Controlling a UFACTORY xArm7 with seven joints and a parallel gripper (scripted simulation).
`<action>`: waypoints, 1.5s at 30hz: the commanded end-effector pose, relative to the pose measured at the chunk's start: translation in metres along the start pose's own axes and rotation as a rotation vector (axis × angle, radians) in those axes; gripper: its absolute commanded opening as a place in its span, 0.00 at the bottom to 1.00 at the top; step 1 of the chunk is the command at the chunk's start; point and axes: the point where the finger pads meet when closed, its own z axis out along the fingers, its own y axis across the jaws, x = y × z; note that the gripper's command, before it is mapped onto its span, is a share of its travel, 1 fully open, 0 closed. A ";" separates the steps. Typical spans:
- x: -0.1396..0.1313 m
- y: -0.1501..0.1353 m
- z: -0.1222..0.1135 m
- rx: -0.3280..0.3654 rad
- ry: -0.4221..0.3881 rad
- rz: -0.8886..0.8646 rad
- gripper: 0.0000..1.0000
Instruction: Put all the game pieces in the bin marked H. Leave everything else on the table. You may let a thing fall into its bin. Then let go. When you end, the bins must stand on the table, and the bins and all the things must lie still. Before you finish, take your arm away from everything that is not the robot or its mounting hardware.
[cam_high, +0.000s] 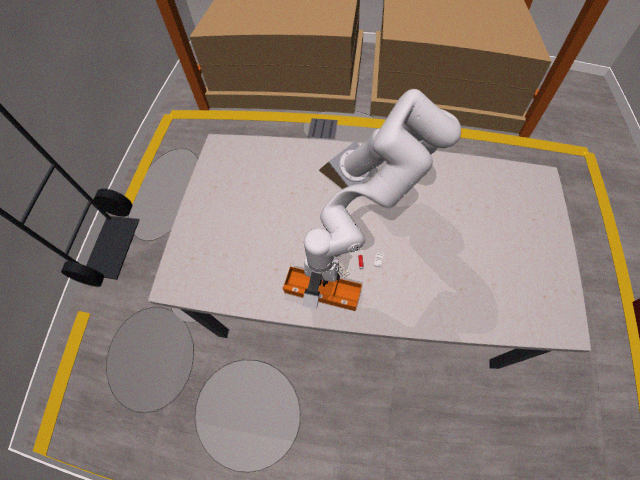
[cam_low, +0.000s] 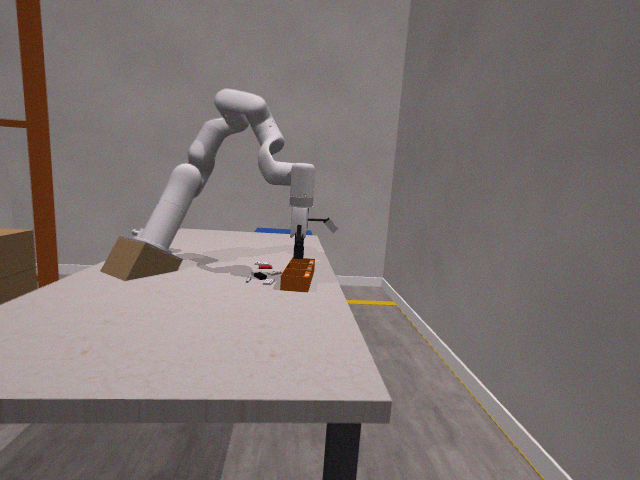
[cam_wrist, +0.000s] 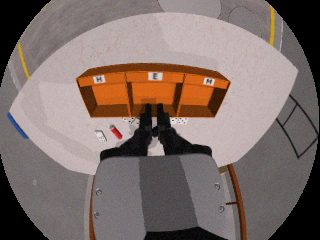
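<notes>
A row of three joined orange bins (cam_high: 321, 290) stands near the table's front edge; it also shows in the exterior view (cam_low: 298, 274) and the wrist view (cam_wrist: 154, 92). Each bin has a small white label: H, E or M. My gripper (cam_wrist: 154, 111) (cam_low: 298, 252) hangs straight down over the middle bin, a little above its rim. Its fingers are partly open, and I see nothing between them. A small red piece (cam_high: 360, 261) and a small white piece (cam_high: 378, 259) lie on the table behind the bins. The wrist view shows them at the left as the red piece (cam_wrist: 116, 131) and the white piece (cam_wrist: 100, 135).
More small things lie beside the bins: a black one (cam_low: 260, 275) and pale ones (cam_low: 269, 281), partly hidden by my arm from above. The arm's tan base block (cam_low: 139, 263) stands at the table's back. The table edge is just in front of the bins.
</notes>
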 end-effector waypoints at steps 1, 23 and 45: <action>0.001 0.000 -0.004 -0.001 0.001 0.000 0.07; 0.005 -0.084 -0.004 0.000 0.001 0.000 0.07; 0.005 -0.084 0.033 0.000 0.001 0.000 0.07</action>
